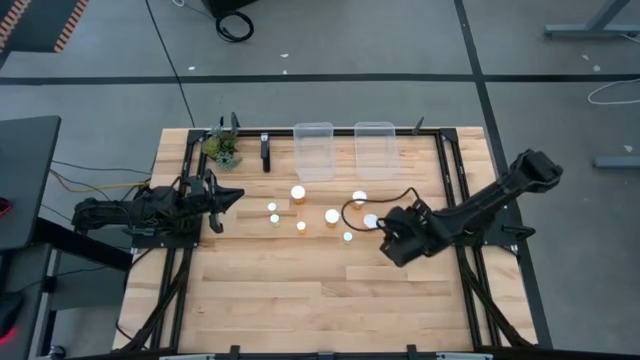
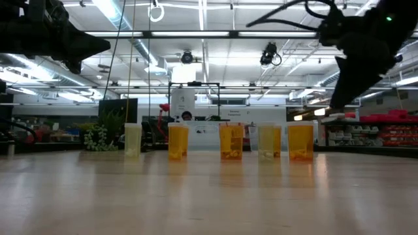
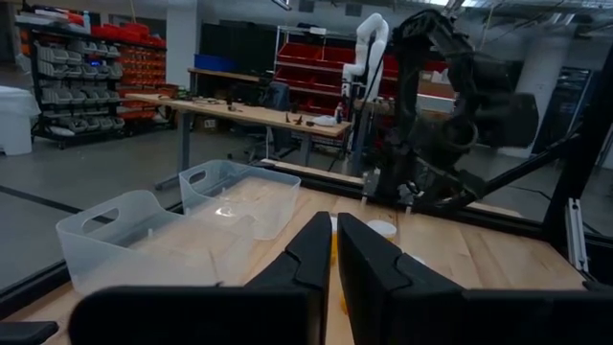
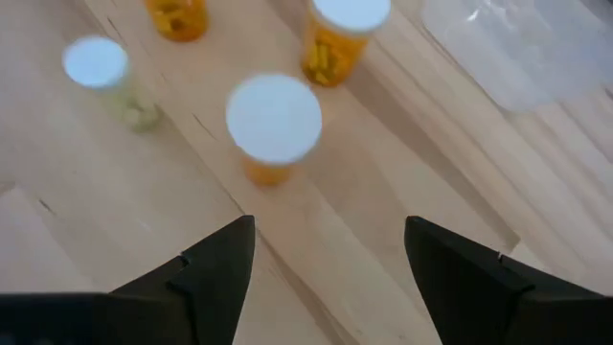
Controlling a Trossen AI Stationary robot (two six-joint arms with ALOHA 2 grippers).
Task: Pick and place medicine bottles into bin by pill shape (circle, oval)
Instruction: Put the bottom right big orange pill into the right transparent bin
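Left arm sits at the left edge of the desk, stretched out level. Left tool is pinched to a narrow slit, nothing between its fingers; it hangs above the wood, well apart from the bottles.

Behind it, near the back rail: green plant sprig.

Back centre: two clear bins side by side, left bin and right bin. Nothing can be made out inside either.

Medicine bottles stand upright in a loose cluster mid-desk, in front of the bins, white caps up. Eight caps counted in the high view. Larger bottle stands centre; small bottle is the nearest to the front edge. Low view shows a row of amber bottles with pills in the bottom; pill shape cannot be told.

Right arm comes in diagonally from the right rail. Right tool is spread wide, holding nothing, and hovers above the right end of the cluster. Right wrist view: one white-capped bottle lies just ahead of the gap between the fingers, not touched. Two more amber bottles and a pale bottle stand beyond.
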